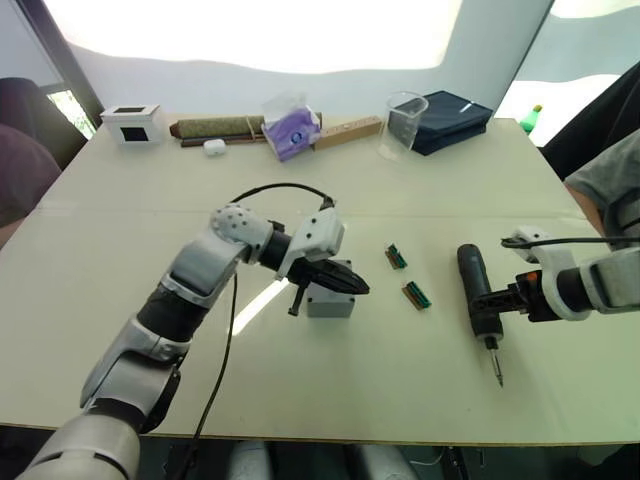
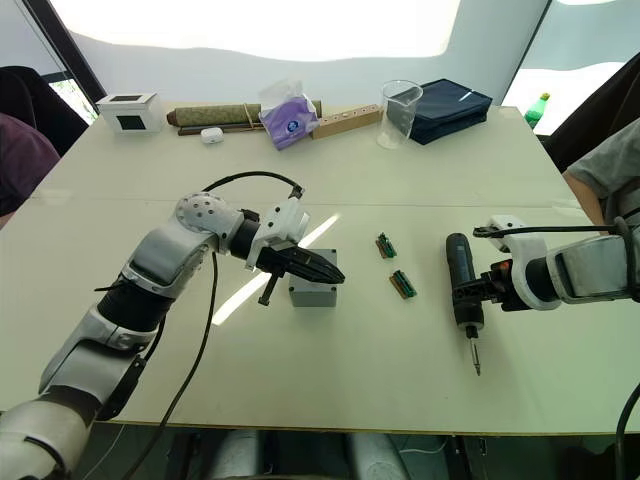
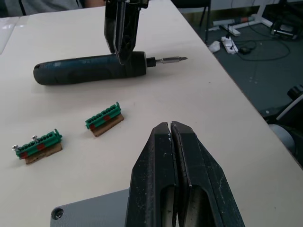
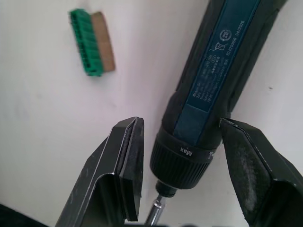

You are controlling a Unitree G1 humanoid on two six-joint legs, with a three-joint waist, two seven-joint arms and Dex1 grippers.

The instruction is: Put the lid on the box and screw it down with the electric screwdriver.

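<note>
From the head camera I see my left gripper (image 2: 318,270) pinched shut just above the grey box (image 2: 314,293), which seems to wear its lid (image 3: 90,213) already, while my right gripper (image 2: 478,290) sits far off to its side with fingers spread around the electric screwdriver (image 2: 460,282) lying flat on the table (image 2: 330,380). My left wrist camera adds a corner screw on the lid under my shut fingers, with two green terminal blocks (image 3: 104,118) beyond. My right wrist camera shows gaps between both pads and the tool's collar, so I think a crooked squeeze could roll it away.
</note>
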